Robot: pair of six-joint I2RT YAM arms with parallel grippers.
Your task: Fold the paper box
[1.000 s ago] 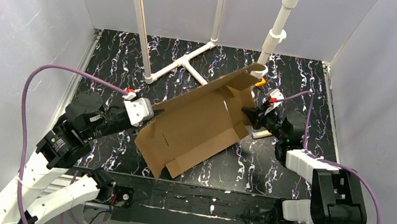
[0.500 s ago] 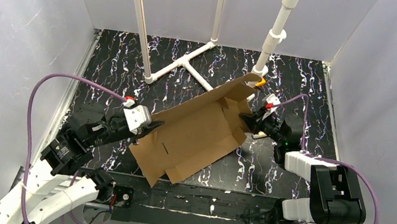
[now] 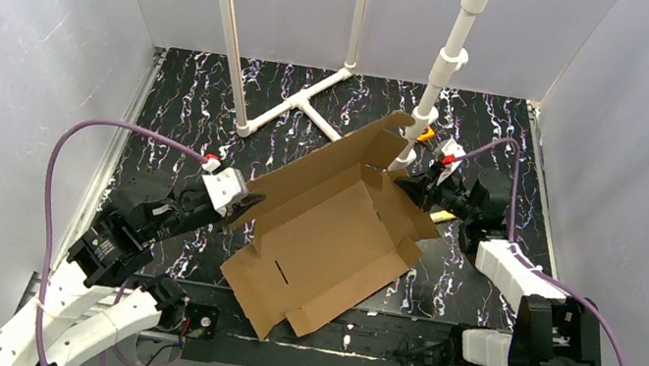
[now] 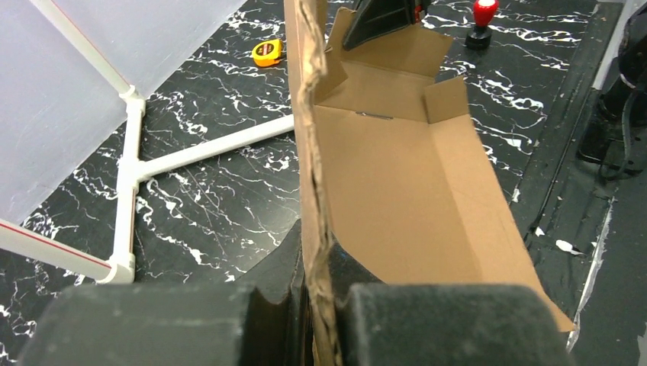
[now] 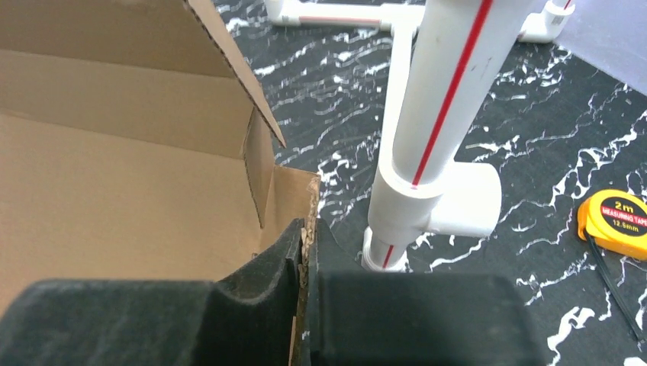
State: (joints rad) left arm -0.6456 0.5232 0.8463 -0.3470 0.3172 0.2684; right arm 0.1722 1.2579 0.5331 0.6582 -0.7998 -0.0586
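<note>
Paper box (image 3: 332,234) is pinched at two opposite ends. The left gripper (image 4: 317,297) is clenched on the thin edge of one upright cardboard wall, which runs between its pads. The right gripper (image 5: 307,244) is nipped on a frayed corner of the far end wall, with cardboard showing between its fingers.

Between them the box lies near the middle of the table, turned at an angle, with its near corner close to the front edge. It is a shallow tray that is only half formed. One long wall stands up, the small end flaps lean loosely inward, and a larger flap rises at the far end. Whether the base rests on the table or hangs just above it cannot be told.

My reading is that this is the shaping step: the sheet is held steady while its walls come up. Next, one hand would need to let go and press a loose end flap inward while the other keeps the wall upright.

The table (image 3: 193,111) is black with white veining. A white pipe frame (image 3: 299,104) stands at the back, and one post (image 5: 435,114) is just beside the right gripper. A yellow tape measure (image 5: 614,213) lies near that post. Pale grey walls close in the sides.
</note>
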